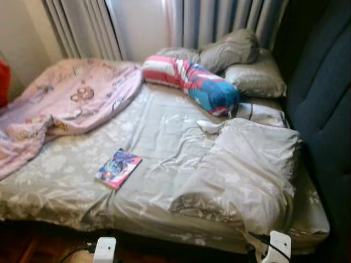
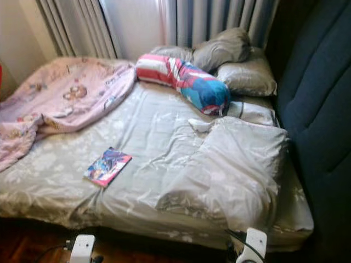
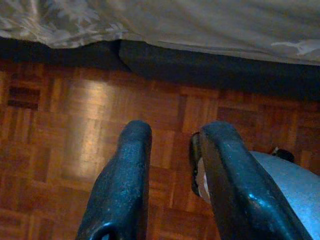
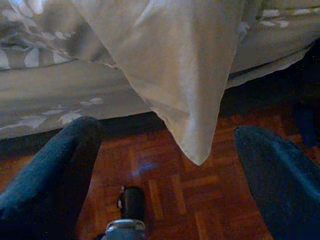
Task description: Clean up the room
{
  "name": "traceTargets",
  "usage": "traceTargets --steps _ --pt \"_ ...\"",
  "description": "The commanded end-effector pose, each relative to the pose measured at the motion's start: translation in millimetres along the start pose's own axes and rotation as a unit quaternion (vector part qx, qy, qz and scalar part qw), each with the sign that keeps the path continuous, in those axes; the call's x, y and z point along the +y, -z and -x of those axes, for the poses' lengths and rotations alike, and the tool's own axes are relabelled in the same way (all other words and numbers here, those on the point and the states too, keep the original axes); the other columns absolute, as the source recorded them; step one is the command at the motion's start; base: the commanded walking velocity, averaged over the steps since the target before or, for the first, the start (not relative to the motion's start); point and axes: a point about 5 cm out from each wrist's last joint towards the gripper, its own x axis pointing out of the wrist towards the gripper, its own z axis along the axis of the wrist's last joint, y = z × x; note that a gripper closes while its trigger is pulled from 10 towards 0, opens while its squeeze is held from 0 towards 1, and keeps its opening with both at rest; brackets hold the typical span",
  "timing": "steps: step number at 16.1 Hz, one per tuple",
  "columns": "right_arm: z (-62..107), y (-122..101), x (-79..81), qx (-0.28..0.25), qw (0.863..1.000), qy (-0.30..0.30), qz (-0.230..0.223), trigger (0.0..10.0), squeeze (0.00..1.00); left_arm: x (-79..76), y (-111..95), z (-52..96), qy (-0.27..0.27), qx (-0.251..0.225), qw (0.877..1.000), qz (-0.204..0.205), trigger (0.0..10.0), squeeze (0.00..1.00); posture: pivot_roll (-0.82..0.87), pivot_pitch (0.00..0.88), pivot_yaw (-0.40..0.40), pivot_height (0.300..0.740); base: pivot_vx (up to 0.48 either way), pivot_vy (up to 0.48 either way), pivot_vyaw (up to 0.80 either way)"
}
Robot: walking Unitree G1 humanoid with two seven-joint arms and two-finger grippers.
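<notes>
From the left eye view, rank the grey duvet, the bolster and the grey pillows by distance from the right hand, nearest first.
1. Grey duvet: bunched at the bed's near right corner, just above the right hand, which is by the bed's near edge.
2. Bolster: striped, mid-bed toward the right.
3. Grey pillows: far right, by the curtains.

A home bedroom: unmade bed (image 1: 164, 137), pillows (image 1: 255, 76), curtains (image 1: 82, 27).

One bed (image 1: 164, 137) — three grey pillows (image 1: 227, 50), one bolster (image 1: 189, 82), one book (image 1: 118, 168).
</notes>
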Motion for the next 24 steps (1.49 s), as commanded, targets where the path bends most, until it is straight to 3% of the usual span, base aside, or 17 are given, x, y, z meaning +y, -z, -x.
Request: traceTargets --steps 1,4,7,20,24 --pt "-0.3 -2 1.8 -0.005 1.0 -0.003 -0.001 10.0 0.0 2.9 0 0.0 -0.006 0.0 1.0 -0.002 10.0 0.0 0.11 0.007 -0.017 0.74 0.0 0.0 0.0" --pt "-0.3 -1 1.3 -0.002 1.0 -0.002 -0.007 10.0 0.0 1.8 0 0.1 -0.006 0.0 1.0 -0.001 10.0 0.0 0.11 0.006 -0.019 0.74 0.0 0.0 0.0" --pt "-0.4 -2 1.2 -0.002 1.0 -0.005 -0.005 10.0 0.0 1.5 0 0.0 -0.007 -0.001 1.0 0.001 10.0 0.0 0.12 0.007 -0.021 0.74 0.085 0.0 -0.79" --pt "-1.2 -8 6.9 -0.021 0.999 -0.02 -0.014 10.0 0.0 2.8 -1 0.0 -0.011 -0.002 1.0 0.001 10.0 0.0 0.12 0.01 -0.018 0.74 0.226 0.0 0.0" --pt "-3.2 -23 11.4 -0.049 0.998 -0.029 -0.023 10.0 0.0 2.6 1 0.4 -0.01 -0.001 1.0 0.001 10.0 0.0 0.12 0.012 -0.02 0.74 0.0 0.0 0.0"
